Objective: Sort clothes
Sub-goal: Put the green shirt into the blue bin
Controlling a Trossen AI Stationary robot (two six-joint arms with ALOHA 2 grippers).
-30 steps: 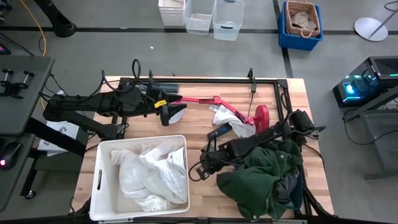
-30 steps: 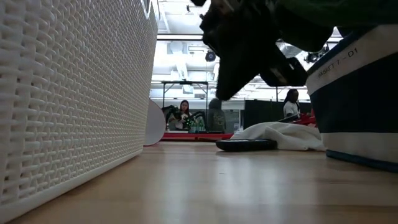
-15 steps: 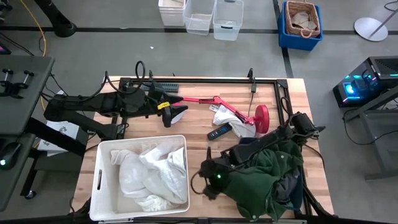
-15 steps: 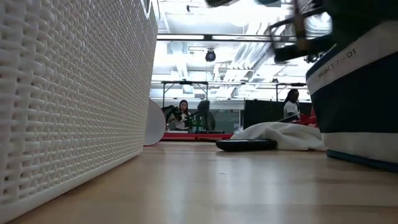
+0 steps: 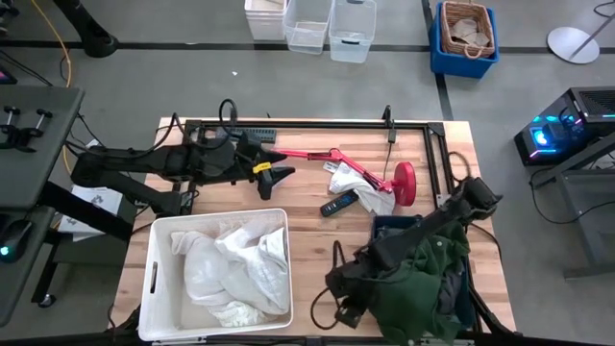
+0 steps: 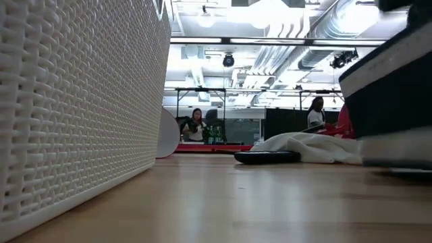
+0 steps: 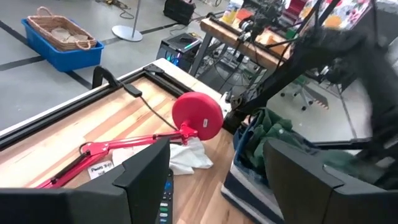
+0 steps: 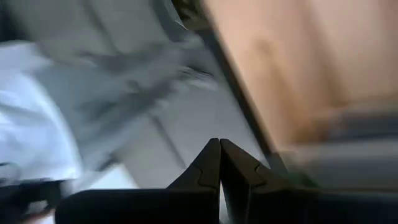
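A dark green garment (image 5: pixel 423 284) is heaped over a navy bin (image 5: pixel 396 227) at the table's near right, with a dark grey piece (image 5: pixel 452 288) beside it. White clothes (image 5: pixel 235 269) fill a white bin (image 5: pixel 154 279) at the near left. One white cloth (image 5: pixel 363 189) lies on the table by the red lamp. My right gripper (image 5: pixel 338 293) is shut, empty and held over the table, just left of the green heap; its fingers (image 8: pixel 211 162) are pressed together. My left gripper (image 5: pixel 279 175) hovers open at the far left, with nothing between its fingers (image 7: pixel 149 174).
A red desk lamp (image 5: pixel 332 159) lies across the far middle, its round base (image 5: pixel 405 182) by the white cloth. A black remote (image 5: pixel 336 204) lies near it. A dark frame (image 5: pixel 317 123) runs along the far edge. Bare wood lies between the two bins.
My right gripper has swung toward the table's near edge and risen, turning as it went, and has stayed shut. It has left the low view. The green garment's left edge has drawn back toward the navy bin, and that bin shows blurred and shifted in the low view.
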